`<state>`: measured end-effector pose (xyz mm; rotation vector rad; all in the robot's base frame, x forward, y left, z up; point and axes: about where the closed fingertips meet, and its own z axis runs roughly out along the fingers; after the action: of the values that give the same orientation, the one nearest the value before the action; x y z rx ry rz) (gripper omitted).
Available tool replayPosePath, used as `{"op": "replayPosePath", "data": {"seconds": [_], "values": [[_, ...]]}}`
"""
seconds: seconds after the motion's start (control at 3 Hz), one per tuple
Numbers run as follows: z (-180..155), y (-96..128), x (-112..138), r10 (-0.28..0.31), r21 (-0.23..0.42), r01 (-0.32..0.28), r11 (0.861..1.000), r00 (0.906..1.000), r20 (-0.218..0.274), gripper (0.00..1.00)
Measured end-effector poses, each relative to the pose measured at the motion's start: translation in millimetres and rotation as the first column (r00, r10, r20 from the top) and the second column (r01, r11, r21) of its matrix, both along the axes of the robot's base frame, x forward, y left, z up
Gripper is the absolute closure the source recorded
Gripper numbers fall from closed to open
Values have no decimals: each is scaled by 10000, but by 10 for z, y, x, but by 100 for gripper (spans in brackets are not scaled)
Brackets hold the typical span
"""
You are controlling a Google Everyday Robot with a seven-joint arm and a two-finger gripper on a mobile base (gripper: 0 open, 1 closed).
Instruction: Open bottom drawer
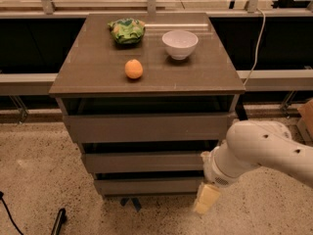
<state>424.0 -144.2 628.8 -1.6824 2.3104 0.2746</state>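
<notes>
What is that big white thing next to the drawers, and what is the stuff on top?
The big white thing is a robot's arm. At its tip is a pale yellowish hand, low down by the right end of the bottom drawer. I see nothing in the hand. The robot's job is to open that lowest drawer, which is not pulled out yet. There is more than one picture, taken from in front of the cabinet, looking down at it. On top lie an orange, a white bowl and a crumpled green bag.
</notes>
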Motion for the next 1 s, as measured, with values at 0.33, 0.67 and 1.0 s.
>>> {"op": "replayPosePath", "data": {"seconds": [0.33, 0.67, 1.0], "values": [[-758, 369, -101, 828, 1216, -830, 9891, 9965, 71, 0], [-1081, 516, -37, 758, 1814, -778, 9803, 9970, 180, 0], [-1081, 516, -37, 758, 1814, -778, 9803, 9970, 180, 0]]}}
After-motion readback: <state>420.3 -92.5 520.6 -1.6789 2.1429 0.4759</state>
